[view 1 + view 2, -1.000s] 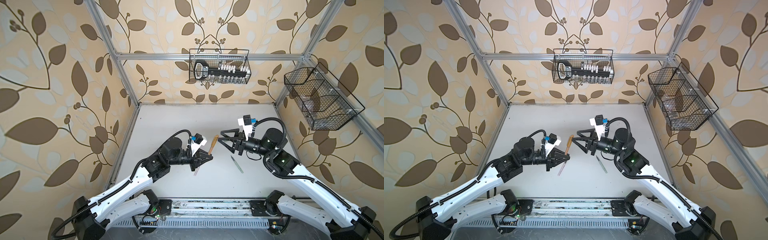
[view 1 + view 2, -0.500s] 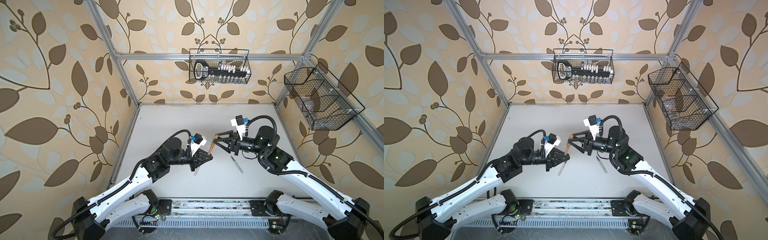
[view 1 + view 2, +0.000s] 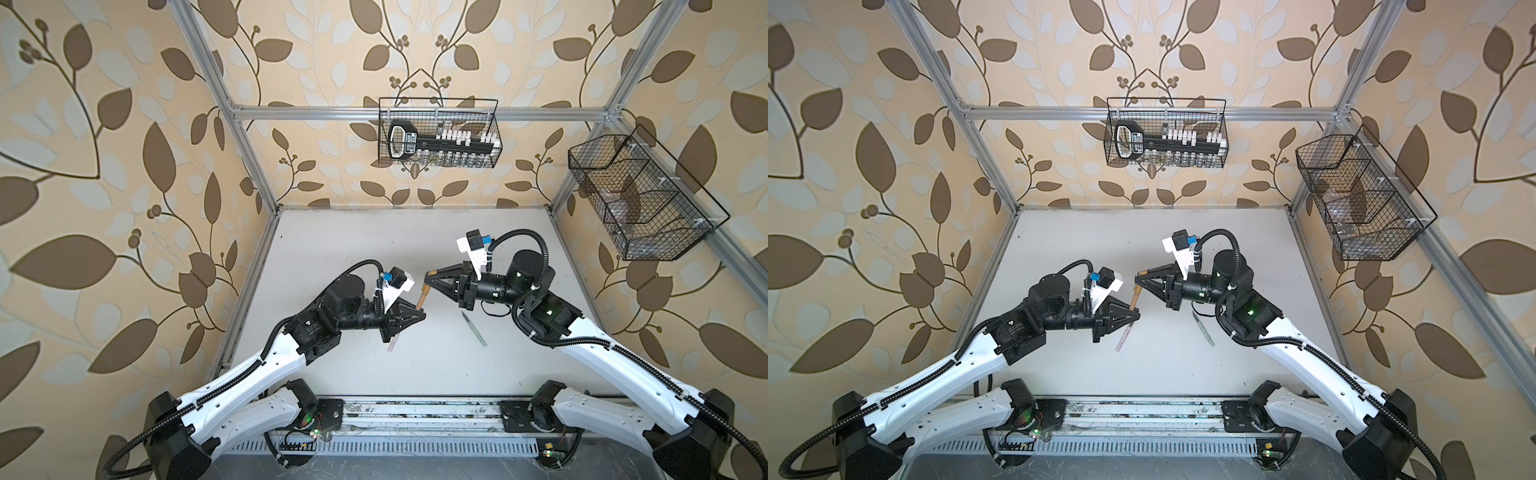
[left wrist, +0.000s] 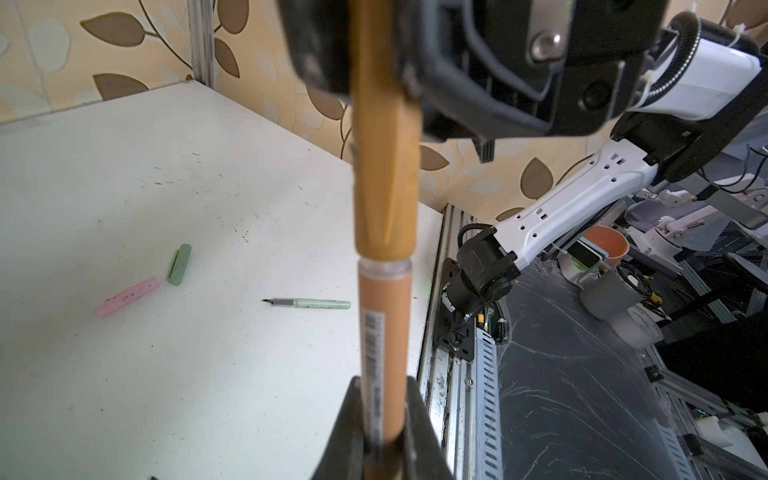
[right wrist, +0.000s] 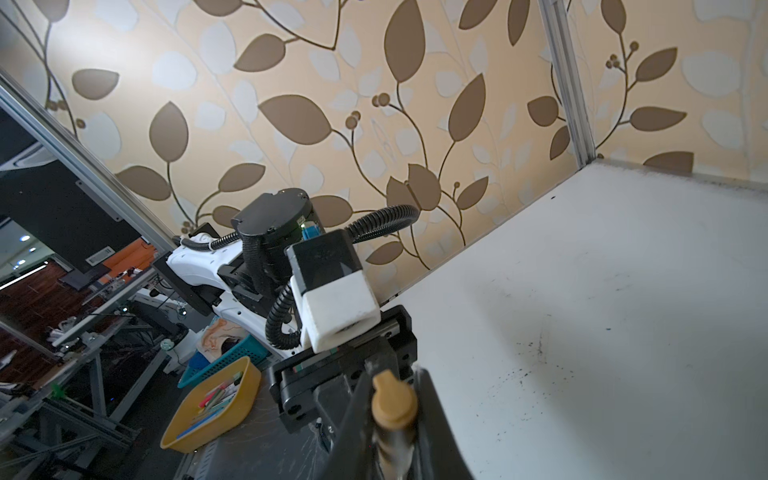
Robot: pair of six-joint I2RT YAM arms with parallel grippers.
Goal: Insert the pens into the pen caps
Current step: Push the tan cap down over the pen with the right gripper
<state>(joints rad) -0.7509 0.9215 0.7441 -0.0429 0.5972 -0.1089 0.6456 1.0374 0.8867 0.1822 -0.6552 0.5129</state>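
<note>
1. Writing: a barcode strip [image 4: 372, 332] with fine print runs along the brown pen [image 4: 388, 316]; too blurred to read. The label on the black tool [image 3: 409, 143] in the back basket [image 3: 494, 124] is unreadable too.
2. The left gripper [image 4: 384, 399] is clamped on the brown pen's lower barrel, holding it above the table [image 3: 353, 249].
3. The right gripper [image 5: 395, 415] is closed on the brown cap [image 4: 386, 166]. The cap sits over the pen's upper end, rim at a clear collar.
4. On the table: green pen [image 3: 474, 329]; pink pen [image 3: 392, 344], partly under the left gripper. The pink cap [image 4: 127, 297] and green cap [image 4: 179, 264] lie just beside each other.
5. Room: the grippers meet over mid-table, well apart from the walls and the side basket [image 3: 640, 199].
</note>
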